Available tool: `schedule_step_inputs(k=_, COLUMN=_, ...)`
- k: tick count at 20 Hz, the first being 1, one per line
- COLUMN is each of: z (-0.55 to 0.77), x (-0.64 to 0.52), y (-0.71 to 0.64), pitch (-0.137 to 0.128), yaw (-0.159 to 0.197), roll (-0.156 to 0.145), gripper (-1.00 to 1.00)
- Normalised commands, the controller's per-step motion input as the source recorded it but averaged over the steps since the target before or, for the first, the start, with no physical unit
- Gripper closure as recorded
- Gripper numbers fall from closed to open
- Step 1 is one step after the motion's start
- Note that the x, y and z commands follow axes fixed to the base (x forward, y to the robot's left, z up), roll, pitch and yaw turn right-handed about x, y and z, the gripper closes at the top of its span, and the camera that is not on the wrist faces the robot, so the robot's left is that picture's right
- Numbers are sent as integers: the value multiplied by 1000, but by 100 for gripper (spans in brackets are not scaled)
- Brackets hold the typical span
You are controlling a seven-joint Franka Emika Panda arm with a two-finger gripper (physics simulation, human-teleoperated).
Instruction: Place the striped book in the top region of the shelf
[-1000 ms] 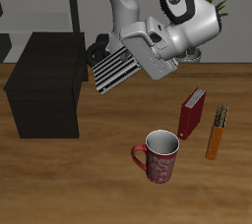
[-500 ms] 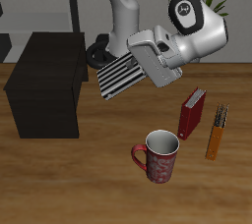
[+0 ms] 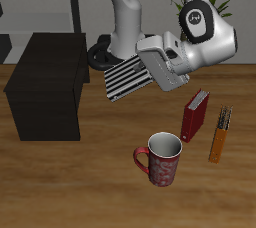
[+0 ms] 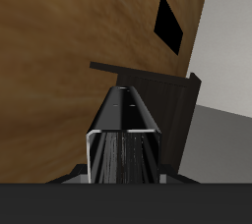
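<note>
The striped book (image 3: 127, 78), thin with black and white stripes, is held in the air by my gripper (image 3: 152, 68), which is shut on its end. It hangs tilted, beside the shelf (image 3: 45, 84), a large dark boxy cabinet, and about level with the shelf's top. In the wrist view the book (image 4: 123, 135) runs straight out from the gripper toward the shelf (image 4: 182, 95). My fingertips are hidden in the wrist view.
A red patterned mug (image 3: 160, 158) stands near the table's front edge. A red book (image 3: 195, 116) stands upright beside a slim orange book (image 3: 219, 135). The robot base (image 3: 120, 32) is behind the shelf.
The arm has shifted away from the shelf, carrying the striped book with it; the book is slightly lower and farther from the shelf's top.
</note>
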Motion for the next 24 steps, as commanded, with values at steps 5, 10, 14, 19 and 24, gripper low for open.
schedule_step_inputs(k=5, z=5, x=-15, y=-129, pitch=-12, yaw=-29, roll=-41, gripper=100)
schedule_step_inputs(k=10, z=63, x=-17, y=-140, pitch=-9, yaw=-7, roll=-25, gripper=100)
schedule_step_inputs(k=14, z=26, x=-17, y=-91, pitch=-10, yaw=-10, roll=-30, gripper=100)
schedule_step_inputs(k=19, z=-19, x=14, y=-132, pitch=10, yaw=-15, roll=-23, gripper=100)
schedule_step_inputs(k=24, z=-7, x=-14, y=-13, pitch=-11, yaw=-3, roll=-20, gripper=100)
